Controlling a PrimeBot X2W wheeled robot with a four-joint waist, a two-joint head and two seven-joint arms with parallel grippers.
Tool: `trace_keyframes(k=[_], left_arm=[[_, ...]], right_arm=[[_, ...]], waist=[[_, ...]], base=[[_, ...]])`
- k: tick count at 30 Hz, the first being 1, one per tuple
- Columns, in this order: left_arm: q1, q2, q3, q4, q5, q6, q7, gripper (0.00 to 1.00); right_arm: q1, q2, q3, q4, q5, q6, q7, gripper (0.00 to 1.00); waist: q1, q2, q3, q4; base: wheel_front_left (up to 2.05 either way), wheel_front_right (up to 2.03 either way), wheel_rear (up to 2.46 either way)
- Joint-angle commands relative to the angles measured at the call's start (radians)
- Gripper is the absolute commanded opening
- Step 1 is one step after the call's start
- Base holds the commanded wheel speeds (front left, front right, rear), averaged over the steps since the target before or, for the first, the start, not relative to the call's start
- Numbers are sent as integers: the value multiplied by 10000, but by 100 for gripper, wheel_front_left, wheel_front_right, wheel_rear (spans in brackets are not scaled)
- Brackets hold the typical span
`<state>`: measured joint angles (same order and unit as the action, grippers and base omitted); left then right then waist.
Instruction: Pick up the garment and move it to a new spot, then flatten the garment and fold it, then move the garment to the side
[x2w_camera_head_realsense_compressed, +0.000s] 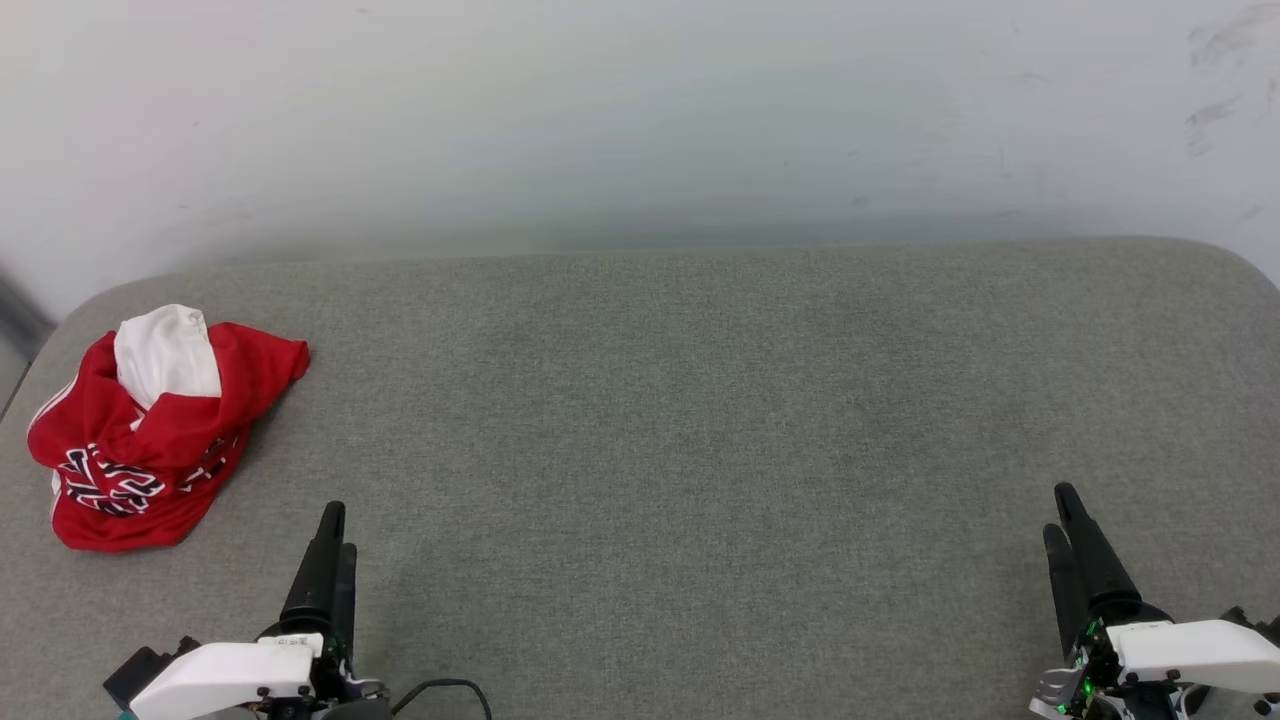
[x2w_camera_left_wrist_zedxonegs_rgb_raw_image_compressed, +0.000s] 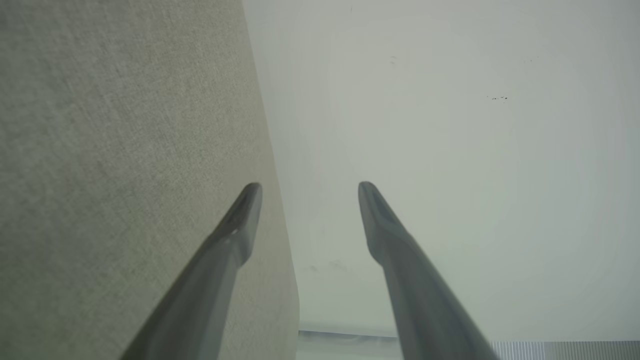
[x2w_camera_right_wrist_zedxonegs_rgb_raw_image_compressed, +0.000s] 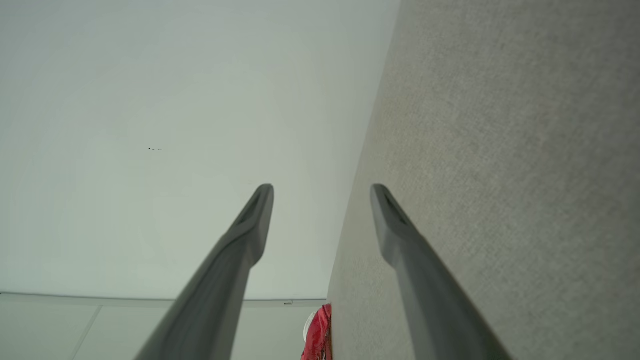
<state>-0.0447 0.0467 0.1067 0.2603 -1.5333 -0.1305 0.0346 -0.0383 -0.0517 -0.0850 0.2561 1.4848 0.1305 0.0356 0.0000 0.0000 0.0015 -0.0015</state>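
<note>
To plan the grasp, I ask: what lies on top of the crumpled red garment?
White fabric, likely a sleeve, sits bunched on top of the garment. Its folds hide part of the lettering and anything beneath.

No readable text. The red garment (x2w_camera_head_realsense_compressed: 160, 440) has black lettering (x2w_camera_head_realsense_compressed: 108, 490) with white outlines on its lower front. The cloth is crumpled and folded over it, so only broken strokes show and no letter or number can be made out. In the right wrist view only a sliver of the garment (x2w_camera_right_wrist_zedxonegs_rgb_raw_image_compressed: 320, 335) shows, with no print legible.
</note>
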Motion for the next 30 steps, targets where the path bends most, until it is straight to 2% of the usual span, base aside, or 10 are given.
trace_keyframes(k=[1,6,13,20,25,30], left_arm=[[-77,20,78,-181,175,-1,-82,100],[-53,22,420,-364,762,-1,-296,100],[-84,25,930,-504,1569,25,-579,100],[-190,27,1467,-1118,2747,51,-837,100],[-102,30,1328,-1889,3870,196,-1016,100],[149,30,609,-2741,5373,324,-1181,100]], right_arm=[[-108,0,-9,-216,-252,2,-75,100],[-98,1,-100,-362,-1348,2,-290,100],[-149,1,-374,-700,-3599,2,-573,100],[-173,3,-82,-1464,-5586,2,-837,100],[-150,4,186,-2098,-7025,3,-1015,100],[-62,4,448,-2458,-8380,3,-1179,100]], waist=[[0,0,-2,2],[0,0,-3,4],[0,0,3,10],[0,0,11,10],[0,0,18,12],[0,0,29,6]], base=[[0,0,0],[0,0,0],[0,0,0],[0,0,0],[0,0,0],[0,0,0]])
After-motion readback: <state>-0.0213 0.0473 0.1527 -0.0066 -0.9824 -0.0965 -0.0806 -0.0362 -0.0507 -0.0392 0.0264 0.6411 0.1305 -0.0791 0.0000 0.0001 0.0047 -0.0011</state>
